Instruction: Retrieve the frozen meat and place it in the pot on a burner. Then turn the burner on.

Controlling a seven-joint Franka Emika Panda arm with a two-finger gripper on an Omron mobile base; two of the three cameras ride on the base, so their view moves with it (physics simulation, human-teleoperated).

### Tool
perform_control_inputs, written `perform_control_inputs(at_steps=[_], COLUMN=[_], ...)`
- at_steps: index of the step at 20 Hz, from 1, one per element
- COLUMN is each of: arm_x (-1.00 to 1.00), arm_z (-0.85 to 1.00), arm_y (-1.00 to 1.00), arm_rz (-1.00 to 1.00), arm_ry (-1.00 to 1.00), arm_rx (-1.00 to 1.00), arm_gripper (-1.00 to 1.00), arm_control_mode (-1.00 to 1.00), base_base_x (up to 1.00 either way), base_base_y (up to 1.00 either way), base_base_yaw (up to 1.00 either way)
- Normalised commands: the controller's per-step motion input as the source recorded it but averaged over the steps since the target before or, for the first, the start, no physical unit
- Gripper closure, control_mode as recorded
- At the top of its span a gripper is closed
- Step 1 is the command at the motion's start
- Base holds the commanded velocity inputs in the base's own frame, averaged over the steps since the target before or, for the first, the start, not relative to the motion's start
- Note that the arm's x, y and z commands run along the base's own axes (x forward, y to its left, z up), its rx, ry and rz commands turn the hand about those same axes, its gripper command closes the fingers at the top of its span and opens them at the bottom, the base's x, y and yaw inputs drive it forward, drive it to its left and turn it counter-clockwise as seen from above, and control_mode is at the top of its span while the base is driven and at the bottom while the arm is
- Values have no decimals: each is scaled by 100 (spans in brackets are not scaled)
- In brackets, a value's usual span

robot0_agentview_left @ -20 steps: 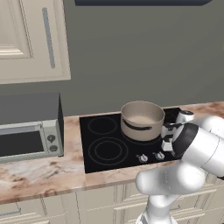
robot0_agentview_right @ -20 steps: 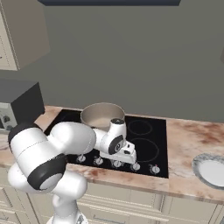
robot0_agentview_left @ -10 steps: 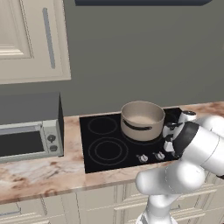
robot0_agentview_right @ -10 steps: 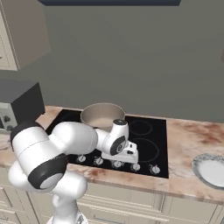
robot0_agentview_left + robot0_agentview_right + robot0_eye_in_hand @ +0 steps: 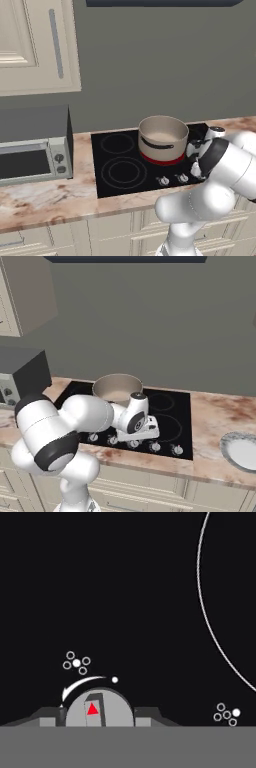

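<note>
- Overhead, cream wall cabinets (image 5: 35, 45) hang at ten o'clock in the left base view, against a grey wall (image 5: 150, 321) that closes off the far side of the counter.
- Below them, the marbled counter (image 5: 45, 197) runs the width of the room; its front edge is partly hidden behind the robot arm, with cream drawers under it.
- Set into that counter, the black glass cooktop (image 5: 120, 172) has a larger double-ringed zone free at its near left, and a smaller ring free behind that.
- At nine o'clock in the left base view, a grey microwave (image 5: 32, 145) stands on the counter just beside the cooktop's left edge.
- On the cooktop's right half, the pot (image 5: 163, 137) sits upright over the burner (image 5: 162, 160), which glows red around the pot's base; the dark handle faces the front edge. What lies inside the pot cannot be told.
- At four o'clock in the right base view, a pale plate (image 5: 243, 451) lies on the counter, well apart from the cooktop.
- Along the cooktop's front edge runs a row of small knobs (image 5: 155, 446).
- Down at that row, the gripper (image 5: 146, 432) is set around a grey knob (image 5: 99, 708) with a red marker, a finger (image 5: 61, 714) on either side; whether the fingers press it cannot be told.
</note>
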Motion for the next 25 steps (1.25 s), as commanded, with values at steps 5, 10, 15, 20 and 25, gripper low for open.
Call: perform_control_inputs(at_steps=[5,10,15,20,25], arm_x=[-20,-10,0,0,0], arm_z=[-36,-31,-26,-24,-29], arm_y=[0,3,0,0,0], arm_rz=[42,29,15,7,-7], arm_ry=[0,0,0,0,0], arm_rx=[0,0,0,0,0], arm_gripper=[100,100,100,100,100], arm_control_mode=[-100,-100,-100,-100,-100], base_base_x=[0,0,0,0,0], base_base_y=[0,0,0,0,0], base_base_yaw=[0,0,0,0,0])
